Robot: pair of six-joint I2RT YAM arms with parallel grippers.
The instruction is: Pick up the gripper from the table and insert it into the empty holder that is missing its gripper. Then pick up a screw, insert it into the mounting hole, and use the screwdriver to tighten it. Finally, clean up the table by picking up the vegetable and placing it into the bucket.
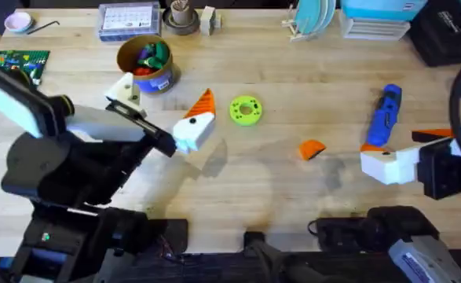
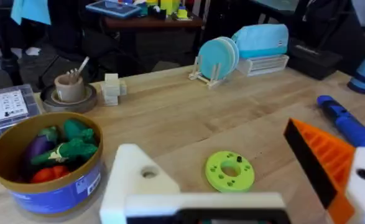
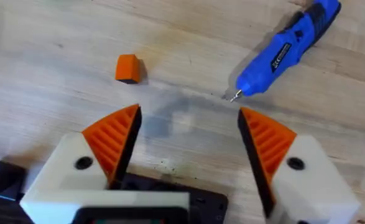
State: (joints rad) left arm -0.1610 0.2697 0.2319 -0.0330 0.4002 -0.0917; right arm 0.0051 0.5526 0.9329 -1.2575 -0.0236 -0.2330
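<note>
Closest under the overhead camera, the left arm looms large and dark at the lower left, reaching toward the table's middle. Left gripper [image 1: 163,110] spread wide: one finger is a plain white holder [image 2: 135,180] with a round hole and no orange tip; the other white finger carries an orange ribbed wedge [image 2: 322,158]. Nothing between them.

Right gripper [image 3: 188,140] low over the table at the right side, jaws spread, both white fingers tipped with orange ribbed pads [image 3: 114,140]. Nothing held.

Loose orange gripper tip [image 1: 312,149] lies on bare wood, right of centre, between the two arms. In the right wrist view it sits beyond the open fingers, well apart from them.

Blue screwdriver [image 1: 385,116] lies flat on the table at the right, near the right gripper. Its thin metal tip [image 3: 234,96] rests on the wood, pointing toward the gap between the right fingers.

Green ring-shaped disc [image 1: 246,110] with holes lies flat just right of the left gripper's orange-tipped finger.

Bucket [image 1: 145,63], tan with a blue base, stands upright at the table's upper left, beyond the left gripper. It holds coloured toy pieces: green, purple, red.

Wooden cup [image 2: 70,88] with sticks in it stands at the far edge, behind the bucket. Dish rack [image 1: 312,20] with pale blue plates stands along the same far edge, to the right.

Toy vegetables: in the bucket. Screws: cannot tell where they are.
</note>
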